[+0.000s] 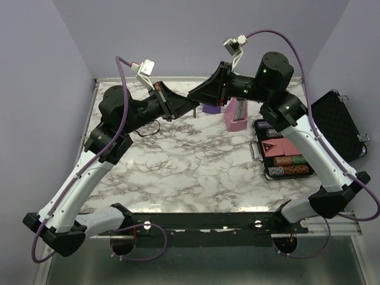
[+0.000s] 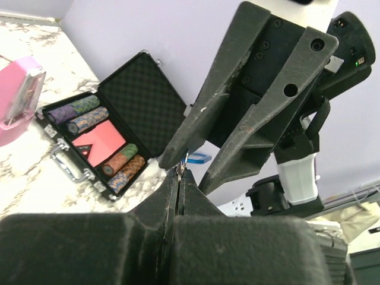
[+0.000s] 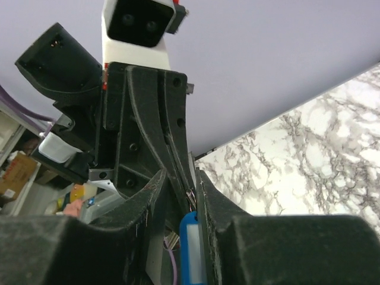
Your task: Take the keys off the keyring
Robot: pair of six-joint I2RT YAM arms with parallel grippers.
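My left gripper (image 2: 180, 176) is shut on the thin metal keyring (image 2: 181, 167), which sticks out just past its tips. The key tag shows as a small bright-blue piece (image 2: 199, 158) hanging from that ring between the spread fingers of my right gripper (image 2: 189, 170). From the right wrist, the blue piece (image 3: 191, 246) with its pale insert lies against one finger (image 3: 209, 208); the other finger stands apart, so the right gripper (image 3: 180, 178) is open. The keyring (image 3: 191, 198) runs up into the left gripper's closed tips. Both grippers meet tip to tip (image 1: 192, 101) above the table's back.
A pink metronome (image 1: 237, 116) and a purple one (image 1: 211, 108) stand behind the grippers. An open black case (image 1: 284, 155) with poker chips lies at the right, its lid (image 1: 338, 122) folded back. A black cable (image 1: 148, 127) lies at the left.
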